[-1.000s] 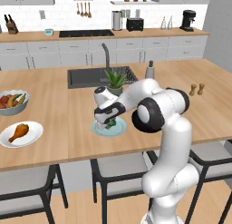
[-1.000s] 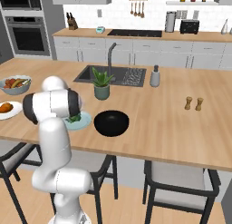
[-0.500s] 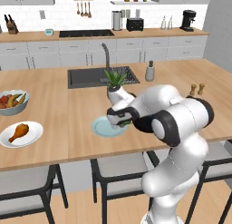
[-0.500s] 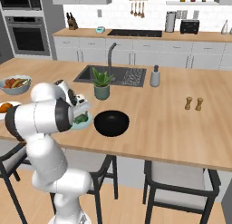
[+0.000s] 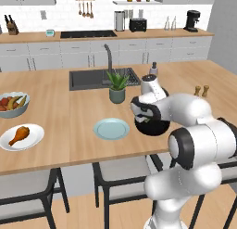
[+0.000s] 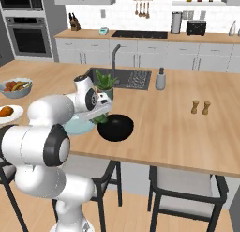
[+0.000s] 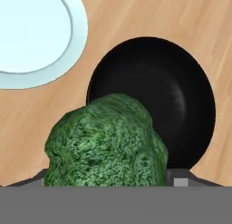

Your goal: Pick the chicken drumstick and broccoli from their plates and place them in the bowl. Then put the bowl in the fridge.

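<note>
**Broccoli held over black bowl, release pending**

Landmark = the bowl point(image 7: 154, 100), glossy black, on the wooden island.

- Gripper point(image 5: 147, 117) hovers just above the bowl's near-left rim. Jaws stand wide and clamp the broccoli point(image 7: 107, 143); green floret also visible btwn the fingers in the right base view point(image 6: 100, 117).
- In hand view the floret hangs over the bowl's rim on the plate side, not over its centre. Part of it overlaps bare wood.
- Pale blue-green plate point(image 5: 111, 129) sits just left of the bowl, w/ nothing on it.
- Chicken drumstick point(image 5: 18, 134) lies on the white plate point(image 5: 34, 136), far left of the bowl, untouched.
- Fruit bowl point(image 5: 11, 104) beyond that; potted plant point(image 5: 117, 86) just behind the bowl, near the sink.

Risks (judgement):
1. Release now → floret could clip the rim and roll out onto the counter or back toward the blue-green plate. Cause: off-centre hover.
2. Descent w/o re-centring → fingers may hit the rim and shove or tip the bowl.
3. Plant leaves are close behind; a wide swing toward the drumstick might brush them.
</note>
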